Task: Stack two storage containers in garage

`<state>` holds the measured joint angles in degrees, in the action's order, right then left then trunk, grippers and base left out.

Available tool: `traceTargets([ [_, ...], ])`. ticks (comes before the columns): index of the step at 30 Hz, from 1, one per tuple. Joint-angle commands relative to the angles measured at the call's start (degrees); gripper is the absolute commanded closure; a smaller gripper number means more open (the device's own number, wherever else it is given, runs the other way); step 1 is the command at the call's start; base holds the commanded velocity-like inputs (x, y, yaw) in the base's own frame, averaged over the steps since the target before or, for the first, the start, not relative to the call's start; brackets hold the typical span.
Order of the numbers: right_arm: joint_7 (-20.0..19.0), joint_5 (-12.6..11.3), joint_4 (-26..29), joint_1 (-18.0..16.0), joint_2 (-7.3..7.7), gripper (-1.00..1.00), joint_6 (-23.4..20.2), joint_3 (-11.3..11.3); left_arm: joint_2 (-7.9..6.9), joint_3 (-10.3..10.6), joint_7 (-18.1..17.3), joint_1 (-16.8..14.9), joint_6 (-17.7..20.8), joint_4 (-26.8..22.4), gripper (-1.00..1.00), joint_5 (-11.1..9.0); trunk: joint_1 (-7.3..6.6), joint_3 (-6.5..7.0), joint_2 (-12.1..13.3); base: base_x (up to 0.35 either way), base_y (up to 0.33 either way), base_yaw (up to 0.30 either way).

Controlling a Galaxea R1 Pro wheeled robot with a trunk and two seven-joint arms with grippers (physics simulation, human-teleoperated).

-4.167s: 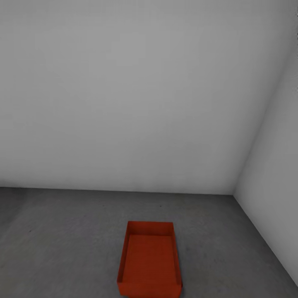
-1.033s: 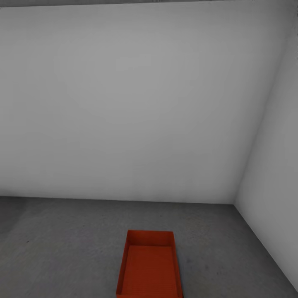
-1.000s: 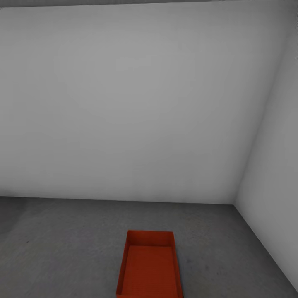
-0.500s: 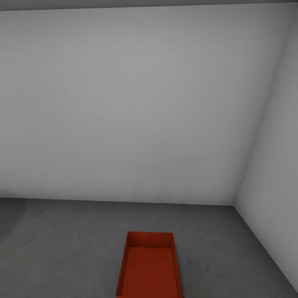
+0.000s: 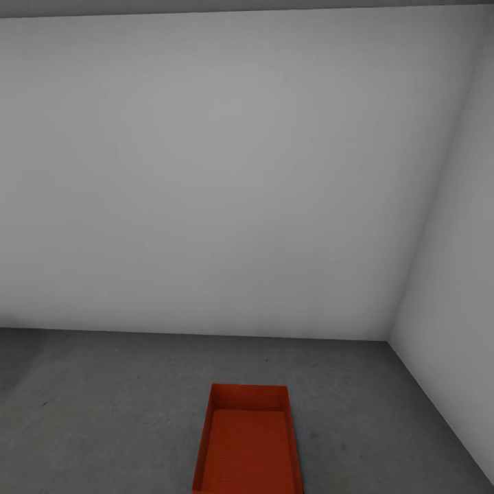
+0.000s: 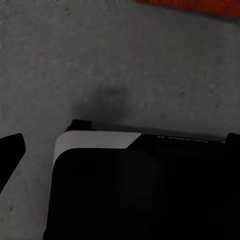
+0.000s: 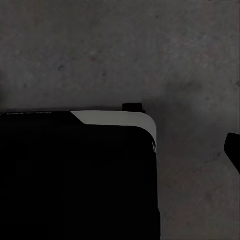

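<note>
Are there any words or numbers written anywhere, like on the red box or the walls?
None: no words, numbers or signs can be read in these pictures.
The orange-red storage container has plain walls and a plain bottom.
The pale grey wall is bare.
The dark grey floor shows only mottled specks.
The dark robot body carries a faint pale line near its edge, too blurred to tell whether it is text.
</note>
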<state>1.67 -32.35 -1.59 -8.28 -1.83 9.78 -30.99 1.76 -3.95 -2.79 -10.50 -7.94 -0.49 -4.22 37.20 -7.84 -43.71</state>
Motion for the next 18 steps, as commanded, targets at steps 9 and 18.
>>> traceTargets([
  [9,0.1,-0.3,-0.2,-0.1,-0.02,-1.0,0.0,-0.6,0.0,-0.3,-0.3,0.0,-0.1,0.0,-1.0,-0.4,0.01,-0.09,-0.1,0.0,0.0,0.0],
  [18,0.1,-0.4,-0.2,-0.1,-0.01,-1.0,0.1,-0.7,0.0,-0.3,-0.3,0.0,-0.2,0.0,-1.0,-0.4,0.01,-0.09,-0.1,0.0,0.0,0.0],
])
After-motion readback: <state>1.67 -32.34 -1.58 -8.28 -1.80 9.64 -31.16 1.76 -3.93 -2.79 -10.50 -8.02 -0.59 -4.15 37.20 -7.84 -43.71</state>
